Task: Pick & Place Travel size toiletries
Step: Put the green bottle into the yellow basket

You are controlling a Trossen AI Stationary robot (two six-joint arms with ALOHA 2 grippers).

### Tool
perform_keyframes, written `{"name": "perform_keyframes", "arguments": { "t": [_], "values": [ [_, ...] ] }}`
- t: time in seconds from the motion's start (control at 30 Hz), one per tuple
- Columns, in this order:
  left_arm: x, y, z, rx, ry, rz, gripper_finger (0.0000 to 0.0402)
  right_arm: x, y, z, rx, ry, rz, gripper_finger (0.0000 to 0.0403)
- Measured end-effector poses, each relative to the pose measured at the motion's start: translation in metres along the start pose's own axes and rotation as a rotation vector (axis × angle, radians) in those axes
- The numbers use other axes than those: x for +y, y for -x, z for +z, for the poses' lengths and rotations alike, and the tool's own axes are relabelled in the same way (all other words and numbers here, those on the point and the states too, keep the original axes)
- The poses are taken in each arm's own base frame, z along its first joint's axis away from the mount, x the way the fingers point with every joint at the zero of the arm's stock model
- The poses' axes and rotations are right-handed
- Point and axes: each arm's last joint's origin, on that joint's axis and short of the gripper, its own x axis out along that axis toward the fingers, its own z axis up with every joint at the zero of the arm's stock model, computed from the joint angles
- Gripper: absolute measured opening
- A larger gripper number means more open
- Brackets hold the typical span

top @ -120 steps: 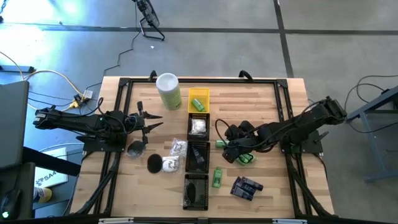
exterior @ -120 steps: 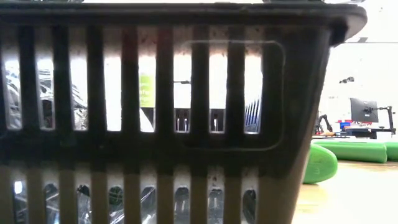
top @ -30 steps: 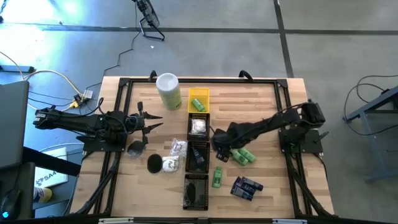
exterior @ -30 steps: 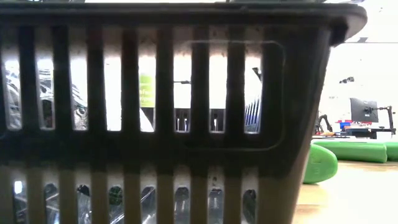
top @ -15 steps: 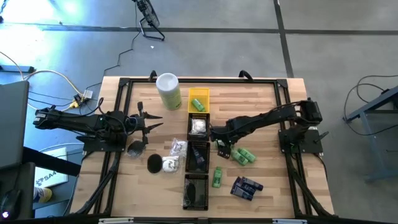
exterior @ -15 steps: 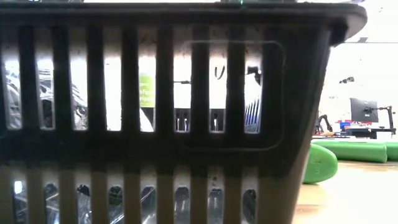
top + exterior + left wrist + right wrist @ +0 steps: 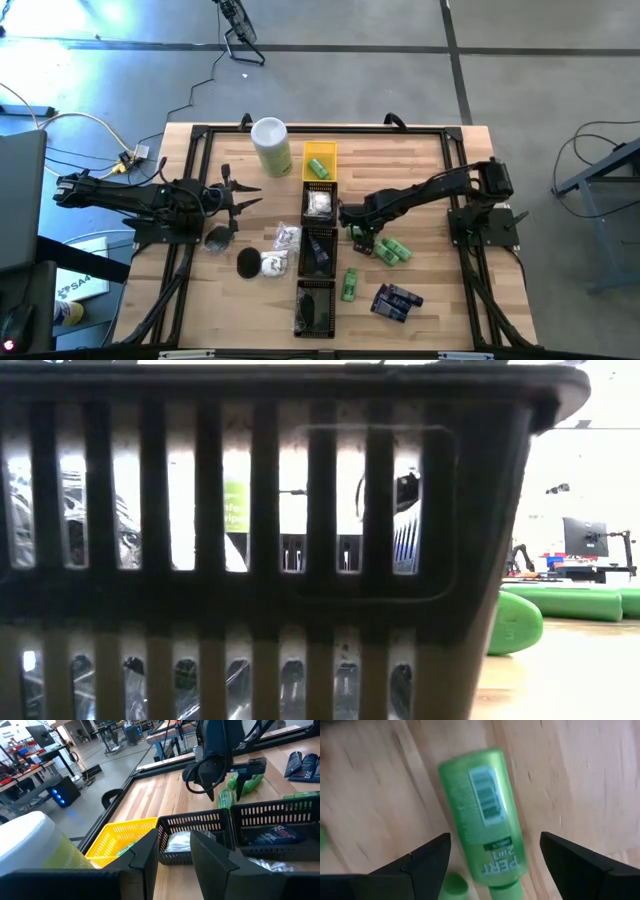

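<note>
I am hanging my right gripper [image 7: 492,857] directly over a green Pert 2-in-1 bottle [image 7: 485,815], with my two fingers spread most of the way and nothing between them yet. In the right wrist view the bottle is lying flat on the wooden table [image 7: 580,775], filling the centre of the frame, barcode up, and my fingertips are sitting low in the frame on either side of its body. I am lining up this way, I judge, so the jaws can drop across the bottle's narrow width rather than along its length.

In the high view, my right gripper [image 7: 357,228] is sitting just right of centre, beside the column of small trays [image 7: 318,262] that runs down the middle. Two more green bottles [image 7: 394,250] are lying just right of it, another green bottle [image 7: 349,285] lower down, and dark blue packets [image 7: 396,301] toward the lower right.

My left gripper [image 7: 232,196] is waiting at the left, near the pale-green canister [image 7: 271,146], partly closed and holding nothing that I can see.

The next step is probably to lower and close on the bottle, then carry it to the yellow tray [image 7: 319,161].
</note>
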Motion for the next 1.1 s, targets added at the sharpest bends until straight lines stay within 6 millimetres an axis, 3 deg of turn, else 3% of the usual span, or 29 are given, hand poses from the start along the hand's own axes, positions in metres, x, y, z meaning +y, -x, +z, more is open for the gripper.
{"name": "perform_keyframes", "arguments": {
  "t": [0.23,0.77,1.1],
  "values": [
    [0.0000,0.0000,0.0000,0.000,0.000,0.000,0.0109,-0.0010,-0.0046,-0.0005,-0.025,0.009,0.013,0.0291],
    [-0.0001,0.0000,-0.0002,0.002,0.000,-0.001,0.0109,0.0018,-0.0041,0.0049,-0.083,0.015,0.038,0.0201],
    [-0.0001,0.0000,-0.0002,0.002,0.000,-0.001,0.0109,0.0018,-0.0041,0.0049,-0.087,0.046,0.029,0.0218]
  ]
}}
